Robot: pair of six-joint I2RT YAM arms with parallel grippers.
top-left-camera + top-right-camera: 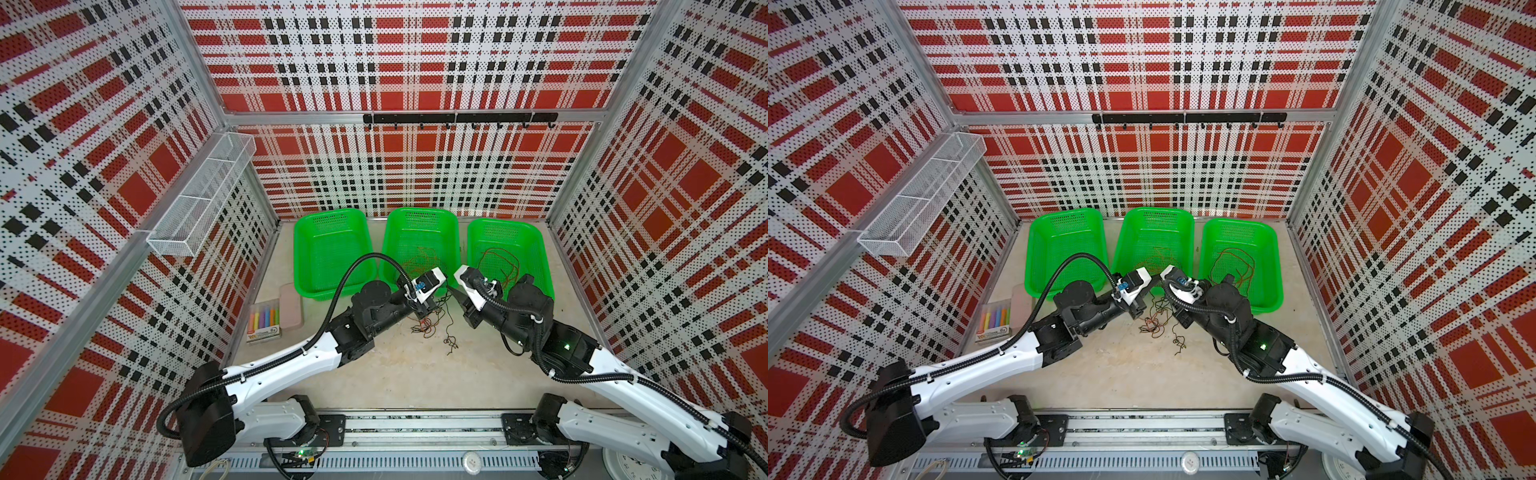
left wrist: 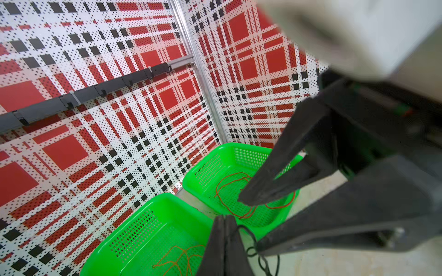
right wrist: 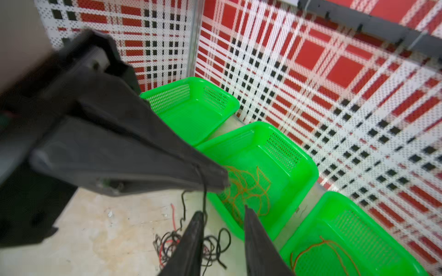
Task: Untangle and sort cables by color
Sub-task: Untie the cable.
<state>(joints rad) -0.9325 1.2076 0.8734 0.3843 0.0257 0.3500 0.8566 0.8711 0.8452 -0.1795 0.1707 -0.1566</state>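
Cables sit in three places. A loose tangle (image 1: pixel 426 326) of black, orange and reddish strands lies on the table (image 1: pixel 415 374), just in front of the middle basket (image 1: pixel 419 212) and below the two grippers. Orange cables (image 3: pixel 246 188) curl in open loops on the floor of the middle basket, with no single heading. Reddish-brown cables (image 1: pixel 500 259) loop the same way in the right basket (image 1: pixel 505 224). The left basket (image 1: pixel 330 214) stands beside them in the same row along the back wall.

The left gripper (image 2: pixel 224 219) has its jaws pressed together on a black cable (image 3: pixel 205 198). From that pinch the cable drops almost straight down, its long axis near vertical. It passes close against one finger of the right gripper (image 3: pixel 223 211); whether it touches that finger cannot be told. Its lower part runs into the tangle on the table.

The right gripper's jaws stand apart, their tips aimed at the front wall of the middle basket. The two grippers point toward each other with their tips near, above the basket's front edge.

One black strand (image 1: pixel 450 340) trails out of the tangle toward the front of the table. It runs roughly back to front in small kinks, with its free end on the side nearest the robot's base.
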